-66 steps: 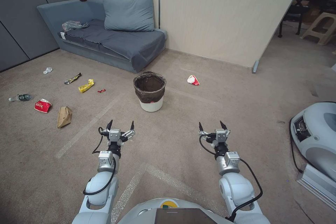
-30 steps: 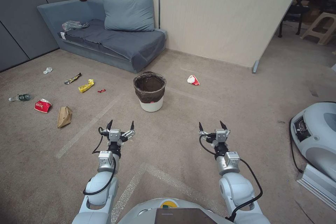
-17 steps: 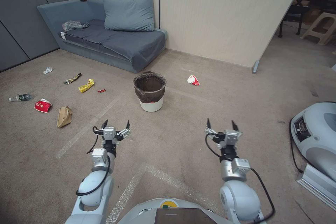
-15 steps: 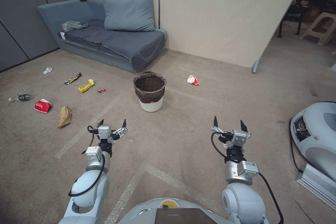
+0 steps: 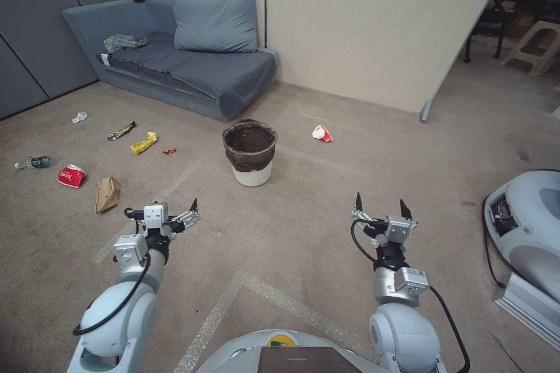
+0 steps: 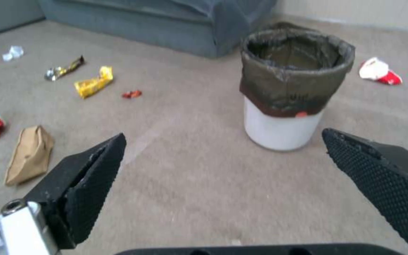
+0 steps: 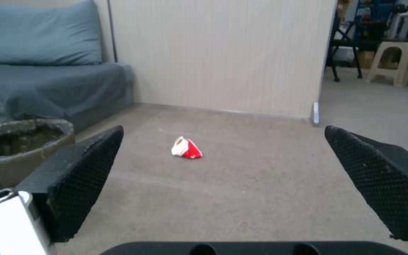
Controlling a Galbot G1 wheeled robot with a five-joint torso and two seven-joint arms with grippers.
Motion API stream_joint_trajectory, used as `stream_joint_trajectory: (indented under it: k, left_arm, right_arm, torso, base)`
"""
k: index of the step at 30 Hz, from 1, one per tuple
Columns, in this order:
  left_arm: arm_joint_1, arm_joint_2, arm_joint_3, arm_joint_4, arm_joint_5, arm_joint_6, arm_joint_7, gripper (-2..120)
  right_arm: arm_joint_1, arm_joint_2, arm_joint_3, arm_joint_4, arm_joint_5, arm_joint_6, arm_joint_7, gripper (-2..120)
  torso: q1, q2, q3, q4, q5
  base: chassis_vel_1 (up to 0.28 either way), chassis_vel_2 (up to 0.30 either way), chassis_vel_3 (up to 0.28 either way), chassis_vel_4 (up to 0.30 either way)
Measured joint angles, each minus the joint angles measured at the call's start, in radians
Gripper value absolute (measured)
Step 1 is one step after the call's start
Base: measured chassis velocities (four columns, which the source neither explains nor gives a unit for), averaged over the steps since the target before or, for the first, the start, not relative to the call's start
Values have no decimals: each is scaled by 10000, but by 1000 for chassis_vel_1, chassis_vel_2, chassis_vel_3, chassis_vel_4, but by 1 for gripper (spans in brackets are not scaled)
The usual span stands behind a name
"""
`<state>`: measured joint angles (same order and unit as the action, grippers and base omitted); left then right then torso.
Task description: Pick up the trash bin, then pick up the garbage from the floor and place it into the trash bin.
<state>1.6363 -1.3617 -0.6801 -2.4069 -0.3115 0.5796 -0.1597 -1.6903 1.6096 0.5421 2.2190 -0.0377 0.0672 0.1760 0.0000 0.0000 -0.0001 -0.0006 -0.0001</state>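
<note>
Left gripper: black textured fingers spread wide, empty, high over beige carpet, well short of small round white plastic trash bin with dark bag liner.
Right gripper: wide open, empty, facing crumpled red-and-white snack packet.
Step 1, bin pickup, not yet done; next move likely needs approach to rim.
Brown paper bag, yellow wrapper lie left of bin.
</note>
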Motion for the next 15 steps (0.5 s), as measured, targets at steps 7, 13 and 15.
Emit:
stream_joint_trajectory:
  k: [7,13,15]
  left_arm:
    - [64,76,-61,-284,-94,322,-47,100]
    - [36,71,-49,-246,-72,304,-31,100]
    - [8,65,-35,-211,-40,281,-26,100]
  right_arm:
    - [20,-5,0,-111,-23,34,3,100]
    - [69,-7,-4,-161,-47,61,-4,100]
    - [78,-10,-6,-197,-62,64,-7,100]
  torso:
    - [0,0,0,0,0]
    - [0,0,0,1,0]
    - [0,0,0,1,1]
  base:
    - [0,0,0,0]
    - [-39,29,32,-31]
    - [-89,66,80,-94]
